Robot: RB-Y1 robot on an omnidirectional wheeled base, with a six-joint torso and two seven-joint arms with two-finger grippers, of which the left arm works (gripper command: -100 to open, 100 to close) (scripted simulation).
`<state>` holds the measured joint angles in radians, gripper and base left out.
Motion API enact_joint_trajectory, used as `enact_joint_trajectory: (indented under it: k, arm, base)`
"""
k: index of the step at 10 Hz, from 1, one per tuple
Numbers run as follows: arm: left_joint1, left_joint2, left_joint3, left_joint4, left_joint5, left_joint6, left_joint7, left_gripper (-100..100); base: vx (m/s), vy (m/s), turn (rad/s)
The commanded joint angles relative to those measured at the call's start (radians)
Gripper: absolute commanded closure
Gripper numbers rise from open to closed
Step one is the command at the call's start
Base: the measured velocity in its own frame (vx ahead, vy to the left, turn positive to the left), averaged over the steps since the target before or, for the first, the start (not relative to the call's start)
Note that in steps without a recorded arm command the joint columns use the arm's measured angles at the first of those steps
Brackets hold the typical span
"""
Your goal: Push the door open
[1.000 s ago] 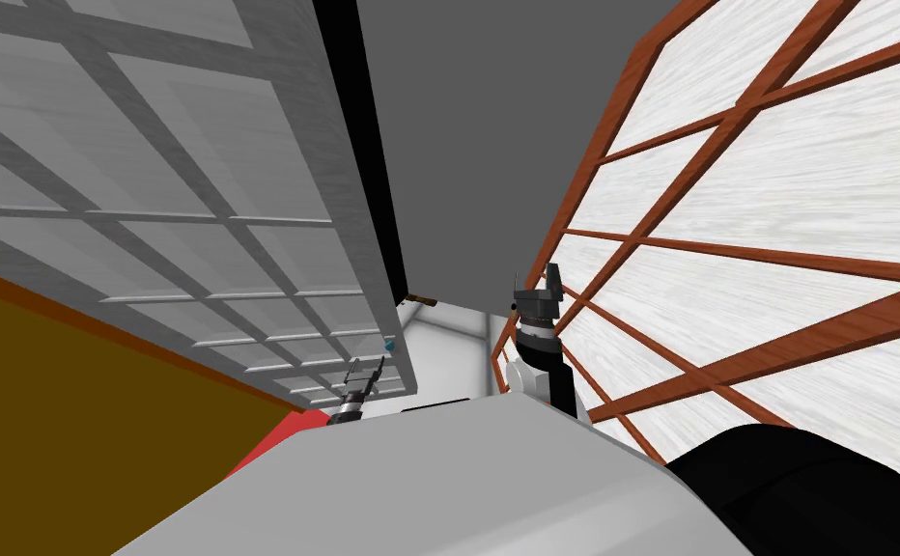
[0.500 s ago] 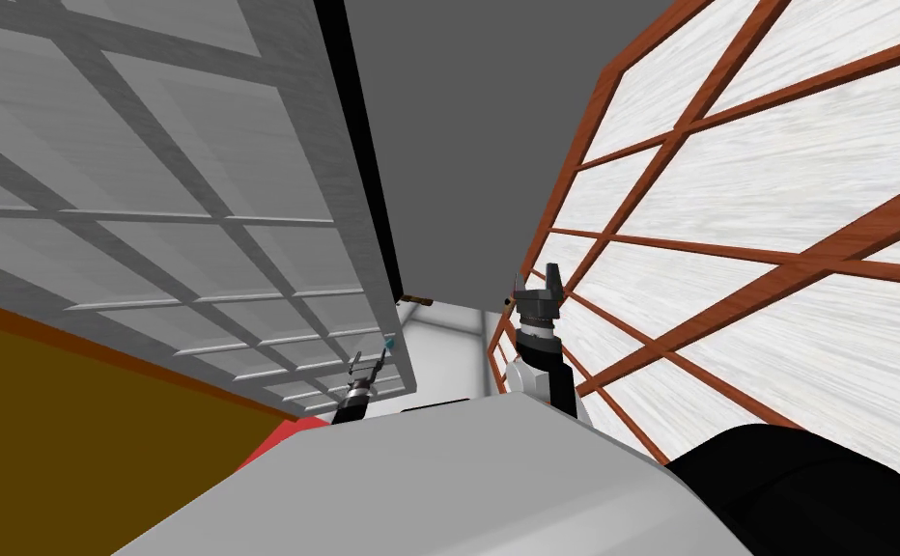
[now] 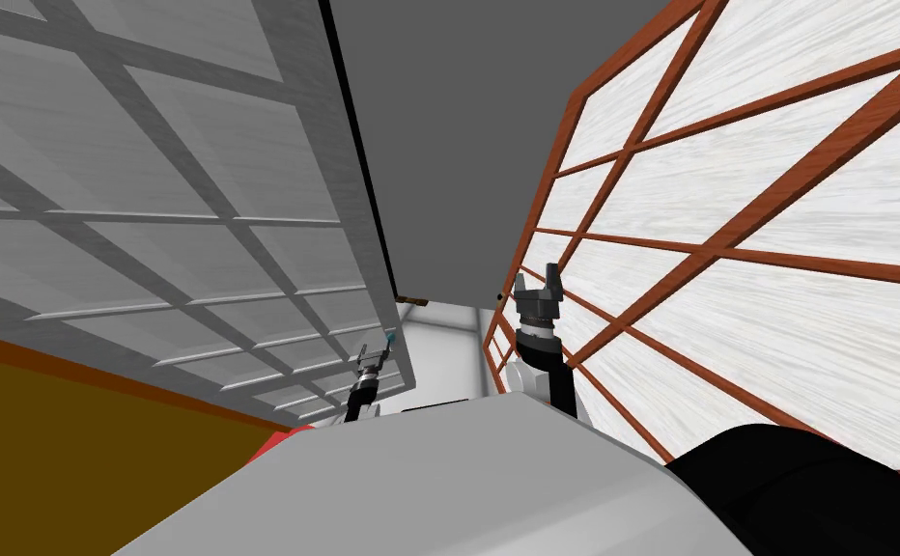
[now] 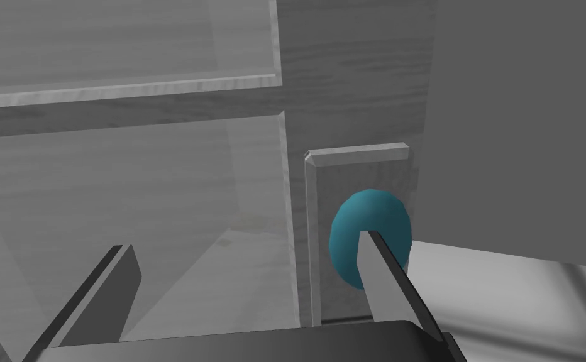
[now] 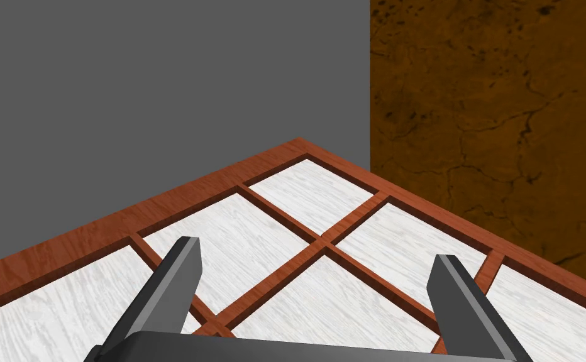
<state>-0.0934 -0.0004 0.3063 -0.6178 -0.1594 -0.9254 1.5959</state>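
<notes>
Since a second ago your left gripper (image 3: pixel 373 355) has crept up the grey panelled door (image 3: pixel 197 193) toward its free edge, arm low and reaching forward. Its wrist view gives you the teal knob (image 4: pixel 373 213) at that edge — one finger (image 4: pixel 389 283) crosses it, blades spread, clamping nothing. Your right gripper (image 3: pixel 538 282) — raised, fingers (image 5: pixel 172 283) apart — faces a red-framed lattice (image 5: pixel 323 245).
</notes>
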Motion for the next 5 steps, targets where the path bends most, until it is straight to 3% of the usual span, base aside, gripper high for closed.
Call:
enact_joint_trajectory:
  k: [1, 4, 5]
  arm:
    - [-0.028, -0.004, -0.003, 0.030, 0.020, 0.001, -0.022, -100]
    - [-0.103, -0.025, -0.008, 0.094, 0.099, 0.030, -0.092, -100]
    - [-0.103, -0.025, -0.008, 0.094, 0.099, 0.030, -0.092, -100]
  base:
    - [-0.036, 0.027, -0.089]
    - [-0.045, 0.028, -0.124]
    - [-0.031, 0.027, -0.049]
